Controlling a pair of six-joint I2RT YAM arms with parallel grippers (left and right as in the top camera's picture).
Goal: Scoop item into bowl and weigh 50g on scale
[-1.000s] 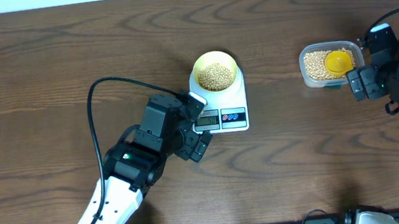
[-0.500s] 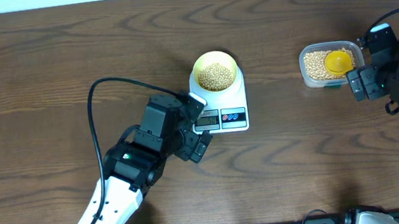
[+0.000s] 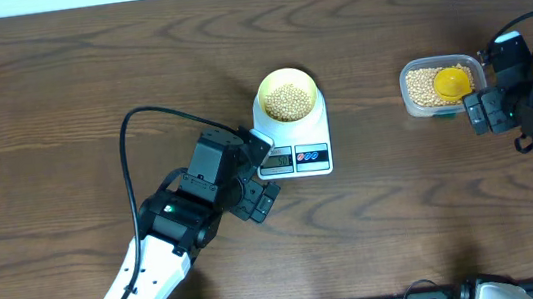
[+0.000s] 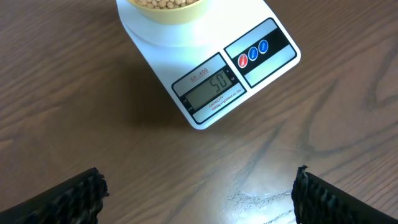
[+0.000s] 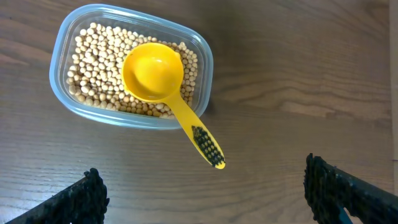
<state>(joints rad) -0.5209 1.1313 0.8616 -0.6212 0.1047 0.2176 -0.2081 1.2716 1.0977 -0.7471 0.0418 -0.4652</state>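
The pale-yellow bowl [image 3: 288, 97] holds tan beans [image 3: 288, 101] and stands on the white scale [image 3: 316, 130]. In the left wrist view the scale's display [image 4: 210, 89] shows 50, with the bowl [image 4: 163, 11] at the top edge. My left gripper [image 3: 267, 173] is open over bare wood just in front of the scale's left corner, its fingers [image 4: 68, 199] wide apart and empty. My right gripper [image 3: 485, 79] is open and empty beside the clear tub, short of the scoop handle [image 5: 208, 146].
At the right, a clear plastic tub [image 3: 414, 102] holds more beans [image 5: 93, 56], and a yellow scoop [image 5: 152, 70] lies in it with its handle sticking out over the rim. The left arm's black cable [image 3: 126, 155] loops over the table.
My left gripper has drawn back a little from the scale's front corner. The right arm, bowl, scale and tub have not moved.
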